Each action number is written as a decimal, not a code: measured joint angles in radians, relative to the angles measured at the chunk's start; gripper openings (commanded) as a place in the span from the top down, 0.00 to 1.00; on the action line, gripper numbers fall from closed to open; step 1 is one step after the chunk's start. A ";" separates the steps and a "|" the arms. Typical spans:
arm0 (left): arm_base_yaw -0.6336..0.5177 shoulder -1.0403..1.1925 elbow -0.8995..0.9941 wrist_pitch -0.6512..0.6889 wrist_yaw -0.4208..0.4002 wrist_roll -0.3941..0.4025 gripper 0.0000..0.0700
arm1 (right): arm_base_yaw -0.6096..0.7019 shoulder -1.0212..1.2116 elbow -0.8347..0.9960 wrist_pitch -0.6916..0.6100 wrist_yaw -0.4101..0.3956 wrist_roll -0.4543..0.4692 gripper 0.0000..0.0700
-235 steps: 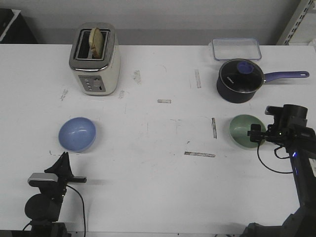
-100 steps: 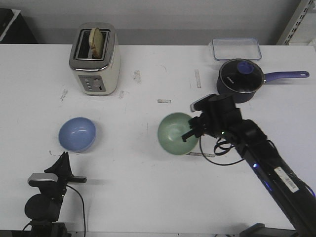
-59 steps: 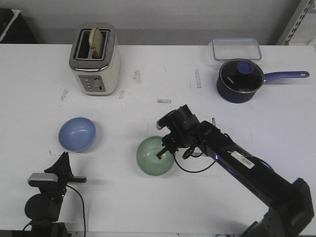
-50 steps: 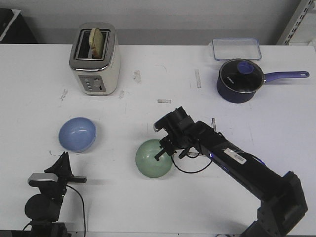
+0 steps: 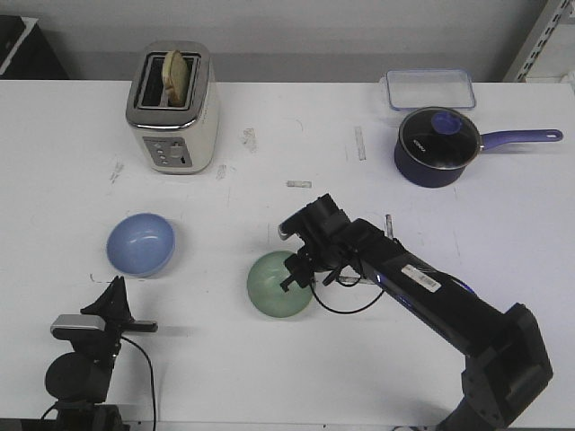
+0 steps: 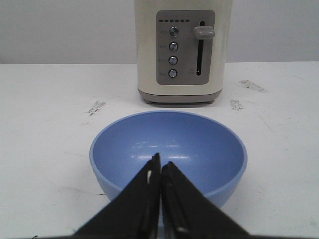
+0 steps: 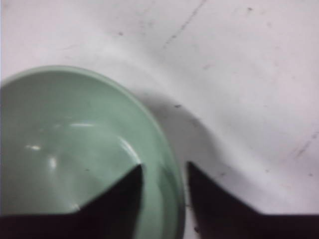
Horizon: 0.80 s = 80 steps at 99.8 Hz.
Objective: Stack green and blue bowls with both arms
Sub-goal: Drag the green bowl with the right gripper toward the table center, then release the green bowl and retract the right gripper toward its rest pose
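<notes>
My right gripper (image 5: 294,275) is opening around the pale mint-green matte bowl's (image 5: 274,289) rim, letting go; the bowl rests on the table. Left gripper (image 6: 160,172) closed, empty.

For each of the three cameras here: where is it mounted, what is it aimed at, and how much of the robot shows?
Front view: high, looking forward over the table; shows both arms, toaster, saucepan, both bowls.
Left wrist view: low on the left arm, facing the blue bowl and the toaster behind it; shut left pincer shows.
Right wrist view: close above the green bowl; right pincer straddles its rim.
Shared: each bowl appears in the front view too.
</notes>
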 measured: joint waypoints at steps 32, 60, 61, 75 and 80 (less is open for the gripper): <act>0.000 0.000 0.000 0.013 0.000 0.000 1.00 | -0.026 -0.061 0.125 -0.065 -0.011 0.000 0.50; 0.000 0.000 0.000 0.030 0.000 -0.002 1.00 | -0.141 -0.261 0.144 -0.076 0.063 0.000 1.00; 0.000 0.000 0.000 0.030 0.000 -0.003 1.00 | -0.147 -0.268 0.143 -0.076 0.071 0.000 1.00; 0.000 0.000 0.000 0.030 0.000 -0.035 1.00 | -0.238 -0.401 0.071 -0.032 0.182 0.000 1.00; 0.000 0.000 0.000 0.030 0.000 -0.043 1.00 | -0.276 -0.459 0.018 -0.002 0.201 0.000 1.00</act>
